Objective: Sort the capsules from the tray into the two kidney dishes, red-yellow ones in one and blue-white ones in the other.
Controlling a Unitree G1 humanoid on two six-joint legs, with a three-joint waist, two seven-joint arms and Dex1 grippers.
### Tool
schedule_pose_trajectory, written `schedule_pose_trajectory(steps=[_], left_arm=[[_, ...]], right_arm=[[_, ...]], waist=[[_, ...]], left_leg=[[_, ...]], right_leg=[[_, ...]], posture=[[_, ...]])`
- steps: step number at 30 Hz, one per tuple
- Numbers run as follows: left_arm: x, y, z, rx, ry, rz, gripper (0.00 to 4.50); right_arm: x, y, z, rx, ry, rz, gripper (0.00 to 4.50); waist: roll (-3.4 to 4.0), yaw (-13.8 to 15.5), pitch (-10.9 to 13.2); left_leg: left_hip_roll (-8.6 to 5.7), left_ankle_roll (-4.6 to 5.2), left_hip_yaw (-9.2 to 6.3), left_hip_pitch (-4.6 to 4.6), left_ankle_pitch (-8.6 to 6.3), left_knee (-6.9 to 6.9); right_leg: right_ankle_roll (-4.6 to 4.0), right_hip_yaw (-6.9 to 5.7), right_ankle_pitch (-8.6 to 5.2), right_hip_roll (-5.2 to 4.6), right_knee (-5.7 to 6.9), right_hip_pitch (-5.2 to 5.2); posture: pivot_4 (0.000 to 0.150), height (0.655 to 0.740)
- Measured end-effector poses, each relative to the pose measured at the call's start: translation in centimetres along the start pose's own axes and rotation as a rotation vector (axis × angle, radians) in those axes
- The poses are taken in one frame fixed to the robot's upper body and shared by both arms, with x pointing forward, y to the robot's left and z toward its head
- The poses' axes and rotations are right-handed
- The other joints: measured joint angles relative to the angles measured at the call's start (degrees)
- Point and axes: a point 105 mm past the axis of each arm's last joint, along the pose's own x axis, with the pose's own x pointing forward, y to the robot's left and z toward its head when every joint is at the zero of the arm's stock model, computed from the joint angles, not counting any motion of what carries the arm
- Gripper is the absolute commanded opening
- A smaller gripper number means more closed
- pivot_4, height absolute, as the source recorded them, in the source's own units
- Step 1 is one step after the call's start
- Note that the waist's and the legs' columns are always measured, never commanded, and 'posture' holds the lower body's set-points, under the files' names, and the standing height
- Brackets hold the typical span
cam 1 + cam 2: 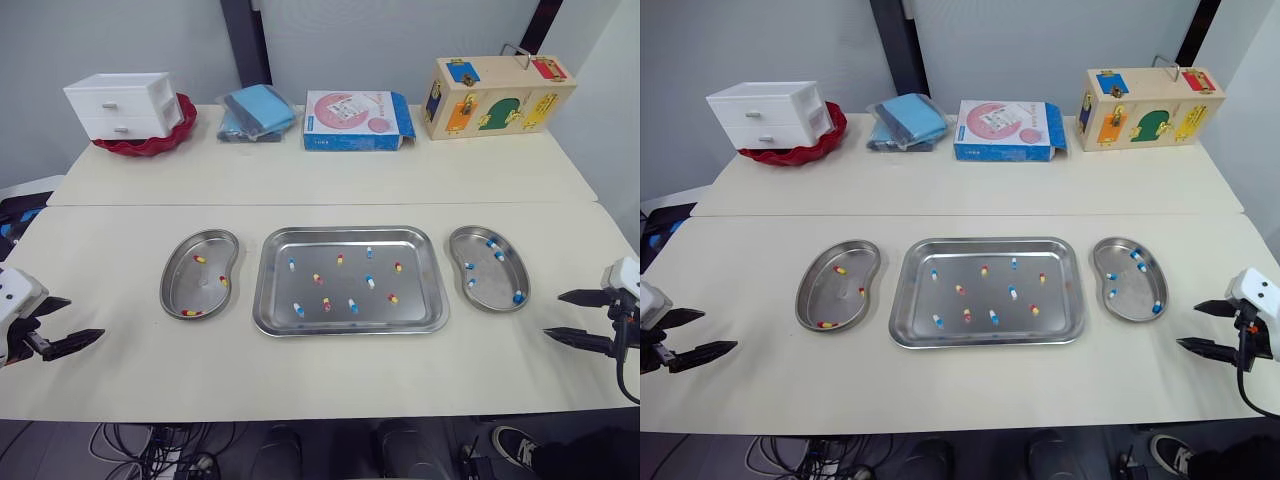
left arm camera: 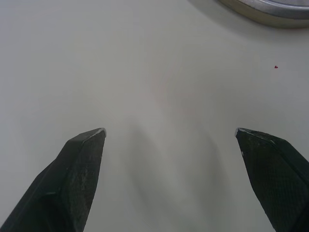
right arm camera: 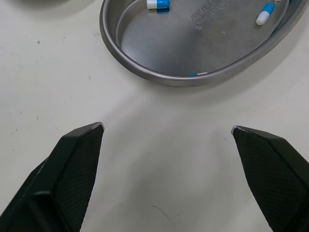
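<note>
A steel tray (image 1: 346, 316) in the middle of the table holds several red-yellow and blue-white capsules, such as one blue-white capsule (image 1: 298, 310). The left kidney dish (image 1: 178, 280) holds a few red-yellow capsules (image 1: 199, 259). The right kidney dish (image 1: 482, 290) holds several blue-white capsules (image 1: 517, 297), some of them seen in the right wrist view (image 3: 158, 4). My left gripper (image 1: 72, 322) hovers open over bare table left of the left dish. My right gripper (image 1: 562, 315) stands open just right of the right dish (image 3: 159, 77), nothing between its fingers.
Along the back of the table stand a white drawer box (image 1: 122, 104) on a red dish (image 1: 150, 143), a blue cloth bundle (image 1: 256, 110), a blue-and-pink box (image 1: 356, 120) and a wooden lock box (image 1: 494, 95). A seam (image 1: 320, 205) runs across the table behind the tray.
</note>
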Motion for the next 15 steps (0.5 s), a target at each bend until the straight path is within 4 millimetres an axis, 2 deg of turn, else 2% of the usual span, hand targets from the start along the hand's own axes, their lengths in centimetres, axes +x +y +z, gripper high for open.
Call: schedule_pose_trajectory(steps=[15], left_arm=[[0.01, -0.02, -0.18, -0.02, 0.008, 0.0, 4.46]], right_arm=[[-0.05, -0.12, 0.01, -0.02, 0.006, -0.007, 4.5]], waist=[[0.0, 0.0, 0.0]], left_leg=[[0.0, 0.0, 0.01, 0.0, 0.0, 0.0]], right_leg=[[0.0, 0.0, 0.0, 0.0, 0.0, -0.01]], posture=[[0.15, 0.74]])
